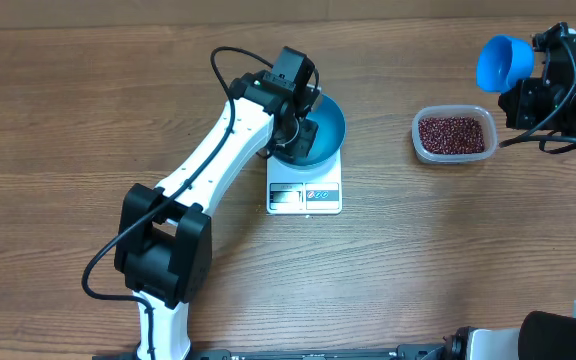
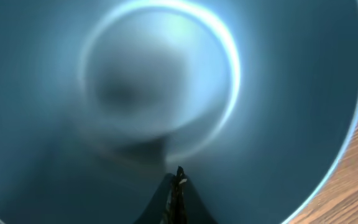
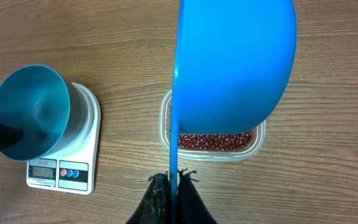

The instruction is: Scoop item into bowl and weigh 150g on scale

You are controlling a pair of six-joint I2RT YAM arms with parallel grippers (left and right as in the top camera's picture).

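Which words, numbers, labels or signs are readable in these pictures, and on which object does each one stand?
Nothing can be read with certainty.
Display of the scale: faint marks, too small and blurred to read.
Red and blue buttons on the scale: any marking is too small to read.
Blue bowl, blue scoop, clear tub: no text visible.

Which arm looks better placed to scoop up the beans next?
Right. The right gripper holds the blue scoop close to the tub of beans. The left gripper is busy pinching the bowl by its rim on the scale.
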